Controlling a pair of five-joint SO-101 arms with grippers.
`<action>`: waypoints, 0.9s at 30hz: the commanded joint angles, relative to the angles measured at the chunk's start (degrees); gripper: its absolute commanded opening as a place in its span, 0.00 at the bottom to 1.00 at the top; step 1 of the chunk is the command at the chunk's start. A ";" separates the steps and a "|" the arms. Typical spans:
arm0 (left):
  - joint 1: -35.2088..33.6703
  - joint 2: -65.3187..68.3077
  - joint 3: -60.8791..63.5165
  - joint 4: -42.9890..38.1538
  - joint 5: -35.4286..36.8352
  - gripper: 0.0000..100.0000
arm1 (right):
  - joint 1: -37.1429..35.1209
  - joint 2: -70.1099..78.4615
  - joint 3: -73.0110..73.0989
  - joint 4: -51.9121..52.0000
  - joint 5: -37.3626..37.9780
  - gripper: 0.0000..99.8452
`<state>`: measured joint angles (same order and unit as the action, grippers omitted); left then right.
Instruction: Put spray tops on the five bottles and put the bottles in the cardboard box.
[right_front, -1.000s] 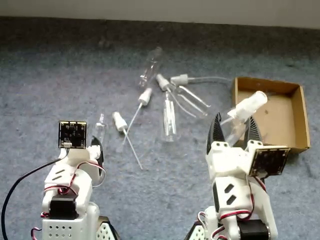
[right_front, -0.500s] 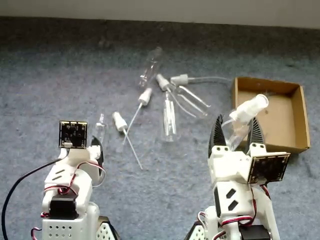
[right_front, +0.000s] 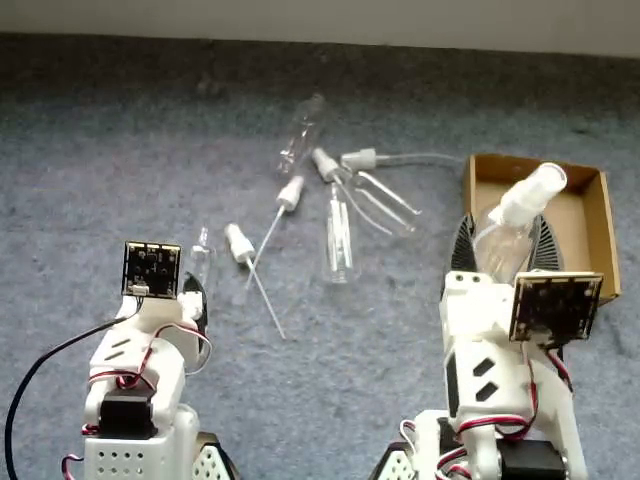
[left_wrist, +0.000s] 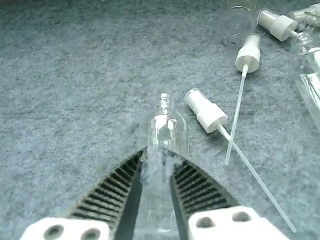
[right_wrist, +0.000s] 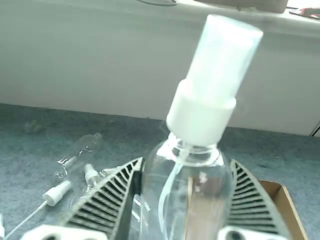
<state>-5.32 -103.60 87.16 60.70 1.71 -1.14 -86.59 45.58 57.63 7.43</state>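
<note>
Since the clear, white-topped plastic spray bottle (right_wrist: 185, 187) looks light and slick, hold its body, where your right gripper (right_front: 503, 233) clamps it. Your left gripper (left_wrist: 159, 156) is shut and empty, near an uncapped clear bottle (left_wrist: 163, 125).

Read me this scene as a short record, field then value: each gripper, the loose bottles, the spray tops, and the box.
left gripper: shut and empty near an uncapped bottle, down at the carpet
right gripper: shut on the capped bottle, raised
cardboard box: on the carpet, beside the right gripper
loose bottles: four, lying on the carpet between the arms
loose spray tops: four, lying among those bottles
</note>
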 joint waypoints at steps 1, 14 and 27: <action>1.54 -0.04 -1.80 0.26 -0.79 0.00 | 0.66 8.31 -7.78 0.13 0.70 0.20; 1.54 -0.04 -1.80 0.26 -0.79 0.00 | 11.74 27.12 -12.62 -9.10 0.97 0.20; 1.54 -0.04 -1.80 0.18 -0.79 0.00 | 13.85 44.53 -13.93 -20.44 0.97 0.20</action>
<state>-5.32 -103.60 87.16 60.70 1.36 11.60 -44.04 35.38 40.92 7.87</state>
